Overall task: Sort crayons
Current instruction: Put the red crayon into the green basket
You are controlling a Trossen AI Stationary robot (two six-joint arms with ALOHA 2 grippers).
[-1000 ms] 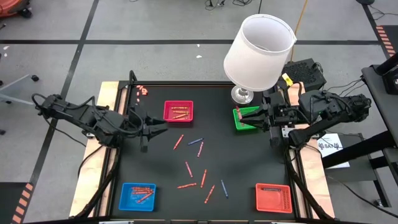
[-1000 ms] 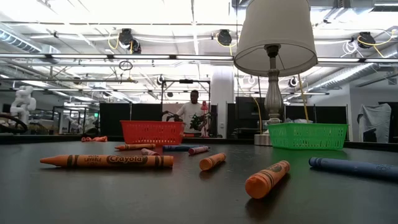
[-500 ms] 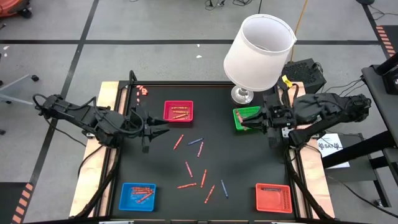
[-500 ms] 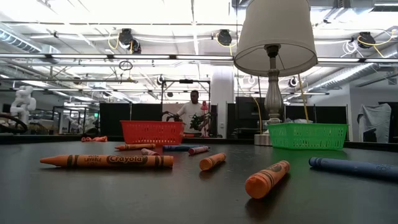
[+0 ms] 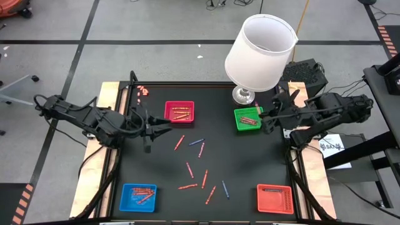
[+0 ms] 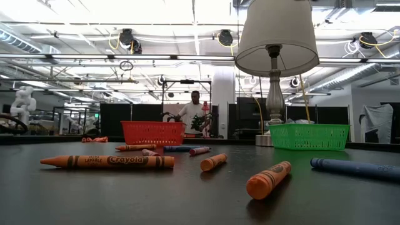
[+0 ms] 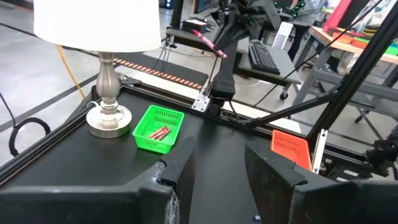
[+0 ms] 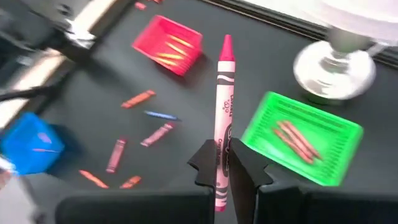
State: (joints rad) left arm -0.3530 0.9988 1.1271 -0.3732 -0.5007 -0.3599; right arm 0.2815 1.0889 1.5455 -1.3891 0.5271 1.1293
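While both dark arms hang over it, the matte black table (image 5: 244, 162) is the largest item, rectangular, with pale wooden side rails. Next, a lamp (image 5: 259, 50) with a white drum-shaped shade on a turned silvery metal base stands at the far edge. Four small square plastic trays with lattice walls follow: green tray (image 5: 247, 119) by the lamp foot, holding several reddish sticks; pinkish-red tray (image 5: 179, 112) at the far middle; blue tray (image 5: 138, 196) at the near left; orange-red tray (image 5: 275, 198) at the near right. Left gripper (image 5: 167, 127): hovering just left of the pinkish-red tray, fingers spread apart, nothing between them. Right gripper (image 8: 222, 167): raised beside the green tray, fingers pressed onto the lower part of a pink crayon (image 8: 223, 106), a paper-wrapped wax stick with a pointed tip standing up out of the grip; its wrapper carries dark lettering, probably the maker's name, too blurred to read. Loose crayons (image 5: 203, 180): about ten lying scattered across the table's middle, mostly red and orange, a few blue. Orange crayon (image 6: 107, 161) in the low view: on its side, wrapper printed "Crayola" and, beside it, a word like "LAVABLE". Smallest: a few pink bits (image 5: 143, 91) near the far left corner.
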